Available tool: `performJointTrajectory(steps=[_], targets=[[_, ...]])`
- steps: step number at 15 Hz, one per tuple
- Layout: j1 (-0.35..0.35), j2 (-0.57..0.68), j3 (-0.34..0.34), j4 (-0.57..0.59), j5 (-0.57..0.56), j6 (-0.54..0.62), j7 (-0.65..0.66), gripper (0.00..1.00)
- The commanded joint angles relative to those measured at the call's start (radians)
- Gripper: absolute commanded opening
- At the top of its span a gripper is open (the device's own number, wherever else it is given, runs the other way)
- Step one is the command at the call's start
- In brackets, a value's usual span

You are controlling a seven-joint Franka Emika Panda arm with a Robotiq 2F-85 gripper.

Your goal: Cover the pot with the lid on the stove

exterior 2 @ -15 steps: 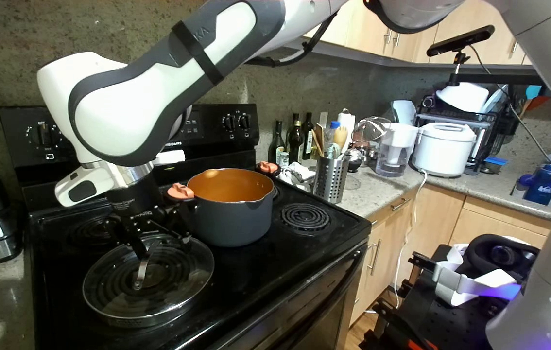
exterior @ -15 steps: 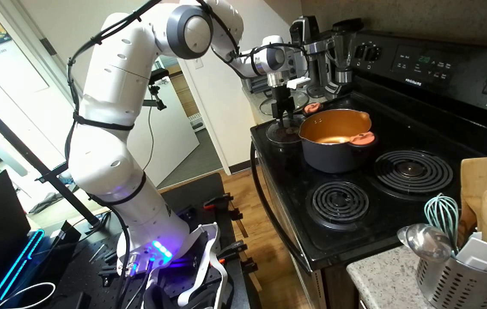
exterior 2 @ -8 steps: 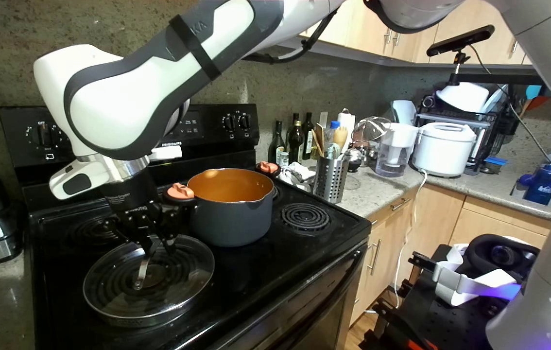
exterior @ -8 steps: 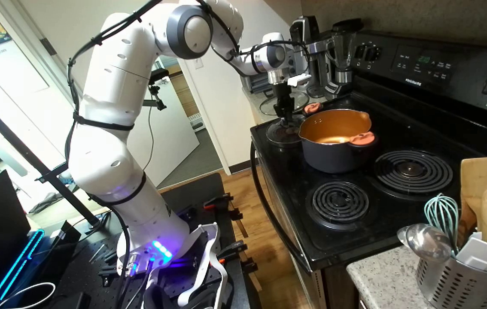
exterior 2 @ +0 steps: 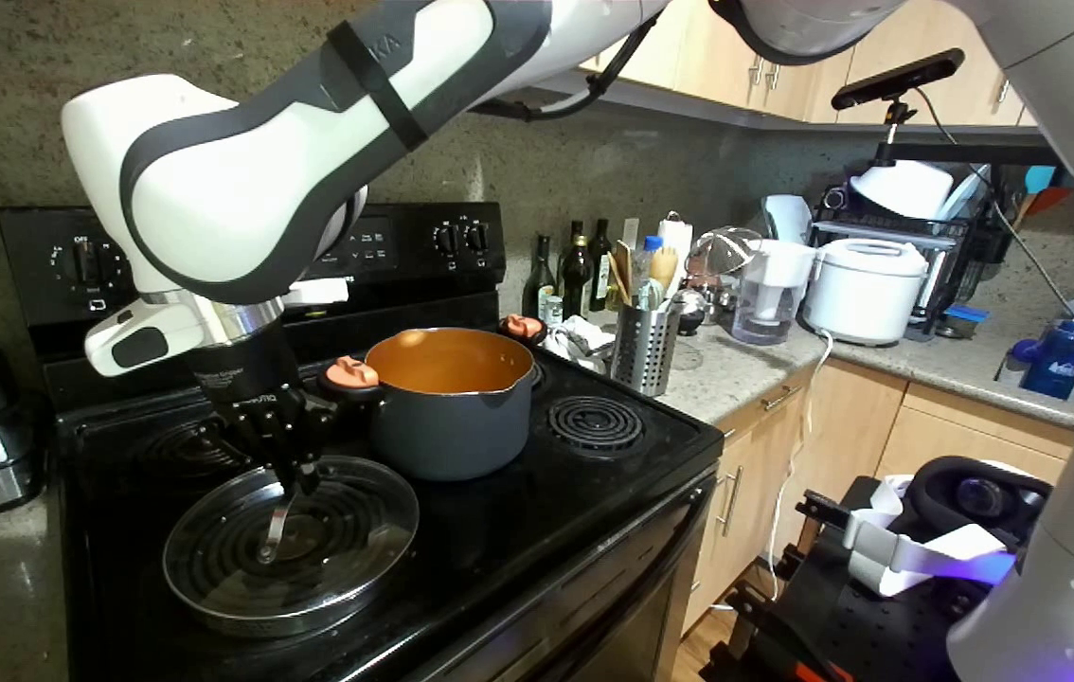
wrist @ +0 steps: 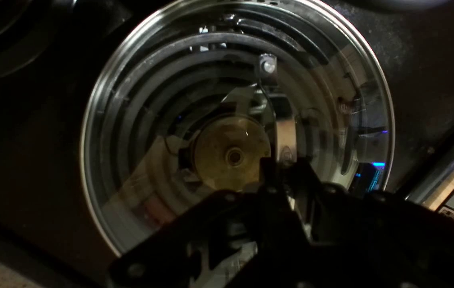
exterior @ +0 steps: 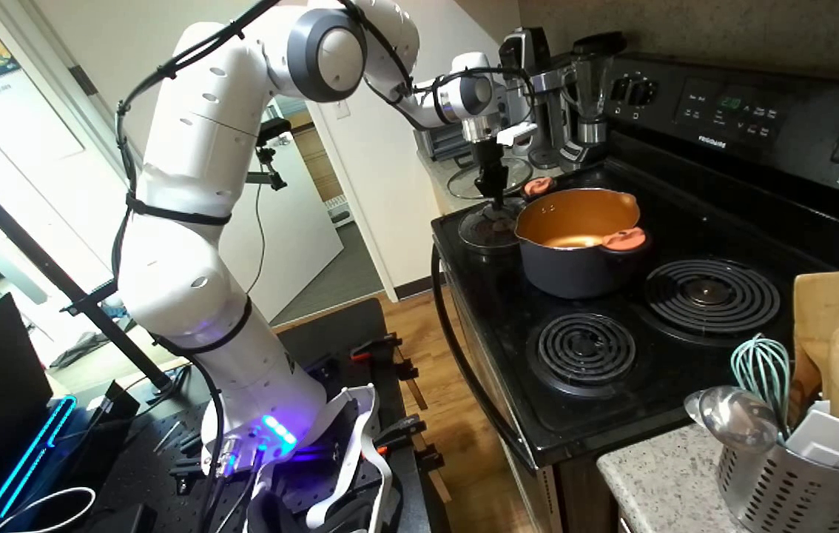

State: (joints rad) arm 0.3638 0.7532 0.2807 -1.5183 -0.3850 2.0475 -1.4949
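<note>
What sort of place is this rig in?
A kitchen, probably a home one: a black coil stove carries a pot, and what looks like a white rice cooker stands on the counter.

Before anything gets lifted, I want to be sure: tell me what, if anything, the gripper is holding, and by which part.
The glass lid, by its metal strap handle: the gripper is shut on it from both sides.
</note>
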Motion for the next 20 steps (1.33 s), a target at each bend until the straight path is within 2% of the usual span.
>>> performJointTrajectory(steps=[1, 20], targets=[[-0.002, -0.013, 0.002, 0.000, 0.005, 0.001, -0.030, 0.04], [0.065, -0.139, 0.015, 0.002, -0.016, -0.027, -0.011, 0.04]])
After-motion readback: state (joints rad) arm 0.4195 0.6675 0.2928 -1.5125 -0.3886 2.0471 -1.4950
